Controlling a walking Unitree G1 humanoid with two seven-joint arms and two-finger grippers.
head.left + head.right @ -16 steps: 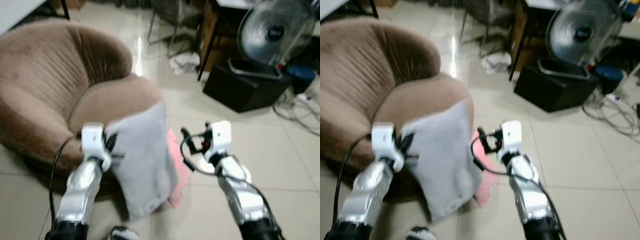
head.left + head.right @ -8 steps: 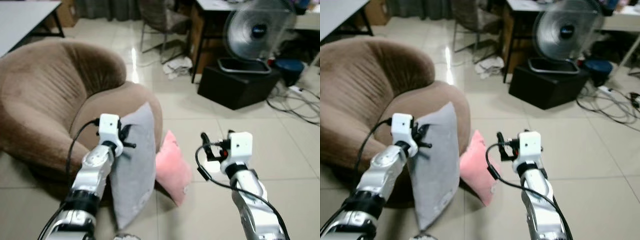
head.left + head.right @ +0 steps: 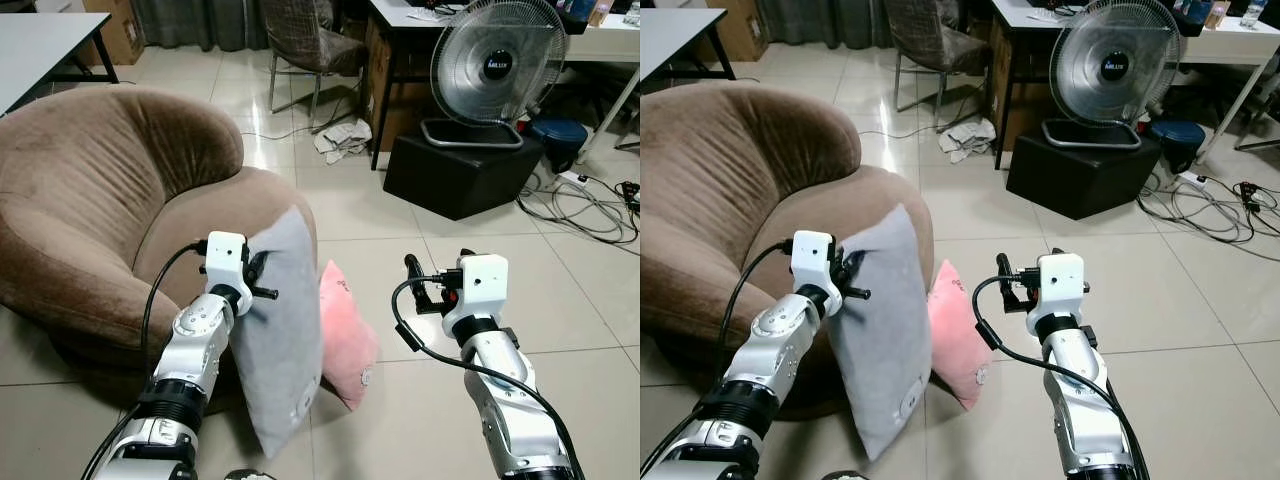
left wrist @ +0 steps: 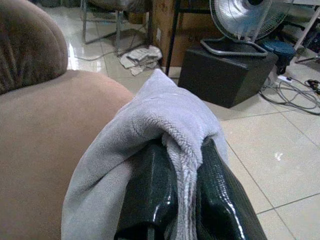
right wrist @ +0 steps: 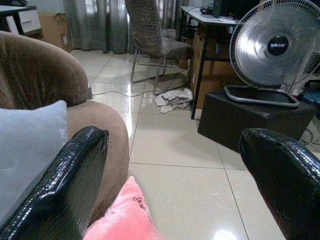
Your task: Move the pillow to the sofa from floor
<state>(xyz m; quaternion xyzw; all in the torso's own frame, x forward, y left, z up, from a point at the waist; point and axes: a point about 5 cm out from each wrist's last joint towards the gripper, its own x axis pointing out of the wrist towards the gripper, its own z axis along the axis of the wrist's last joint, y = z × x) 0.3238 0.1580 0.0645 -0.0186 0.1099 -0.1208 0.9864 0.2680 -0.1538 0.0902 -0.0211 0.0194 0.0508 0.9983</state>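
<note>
A grey pillow hangs upright beside the front edge of the brown sofa. My left gripper is shut on the pillow's upper edge; in the left wrist view the two black fingers pinch a fold of the grey pillow. A pink pillow leans on the floor just right of the grey one, against the sofa's front. My right gripper is held out to the right of the pink pillow, apart from it, open with nothing between its fingers.
A black box with a standing fan on it sits on the tiled floor ahead right, with cables beside it. A chair and a crumpled cloth stand further back. Bare tiles lie between box and pillows.
The camera has lifted and steadied. The grey pillow has been raised and turned more upright in my left gripper, uncovering the pink pillow. My right gripper stays open.
</note>
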